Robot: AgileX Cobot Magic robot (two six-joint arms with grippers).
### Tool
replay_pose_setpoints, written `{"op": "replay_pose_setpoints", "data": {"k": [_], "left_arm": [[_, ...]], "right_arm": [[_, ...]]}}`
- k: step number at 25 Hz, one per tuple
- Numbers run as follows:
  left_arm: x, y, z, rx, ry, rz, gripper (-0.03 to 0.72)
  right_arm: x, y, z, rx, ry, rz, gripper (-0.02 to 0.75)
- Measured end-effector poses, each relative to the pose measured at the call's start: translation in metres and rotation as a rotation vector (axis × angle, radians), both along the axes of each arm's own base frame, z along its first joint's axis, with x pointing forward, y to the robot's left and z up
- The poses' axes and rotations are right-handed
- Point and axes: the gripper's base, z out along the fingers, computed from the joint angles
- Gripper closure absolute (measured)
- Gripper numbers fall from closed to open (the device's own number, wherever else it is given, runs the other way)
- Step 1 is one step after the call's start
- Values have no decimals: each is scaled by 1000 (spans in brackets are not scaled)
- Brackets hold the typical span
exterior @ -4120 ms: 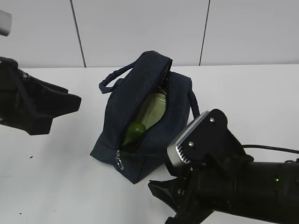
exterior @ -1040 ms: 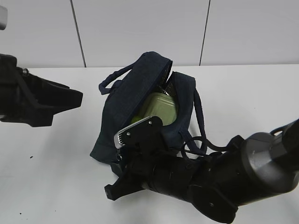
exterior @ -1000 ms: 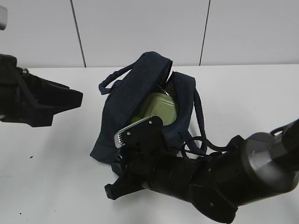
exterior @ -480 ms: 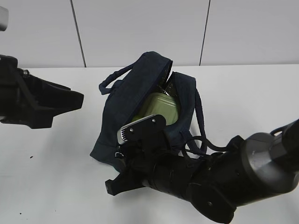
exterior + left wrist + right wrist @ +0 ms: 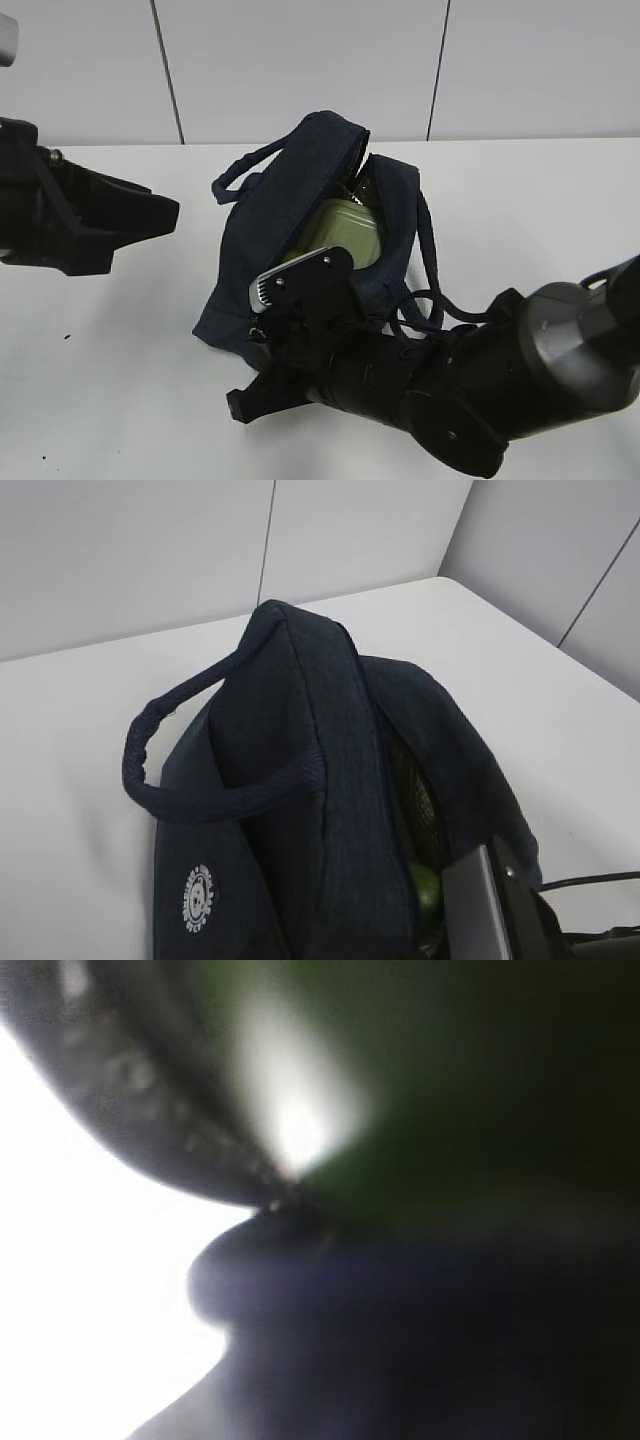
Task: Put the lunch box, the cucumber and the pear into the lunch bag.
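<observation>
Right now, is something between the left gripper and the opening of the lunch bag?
Yes. The right arm lies across the front of the lunch bag, covering the lower opening. Only the upper part, with the lunch box, stays uncovered.

Dark navy, sage green and white against pale grey.

Dark navy fabric all over the lunch bag, with a small round white printed emblem low on its left side. Pale sage-green lid of the lunch box showing through the bag's open top; brighter green of the cucumber beside it. Plain white worktop. Light grey wall panels split by thin dark seams. Matte black arms, one silver plate.
</observation>
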Motion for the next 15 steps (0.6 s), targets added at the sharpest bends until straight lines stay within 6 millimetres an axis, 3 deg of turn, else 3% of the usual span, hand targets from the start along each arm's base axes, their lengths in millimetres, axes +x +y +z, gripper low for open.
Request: {"op": "replay_pose_setpoints", "data": {"k": [6,15], "left_arm": [[0,0,1,-15,7,6,450],[1,-1,2,-50,21,24,450]], "right_arm": [[-6,-4,22,-63,37,31,732],[-19,-17,81,-99,-2,74,732]]}}
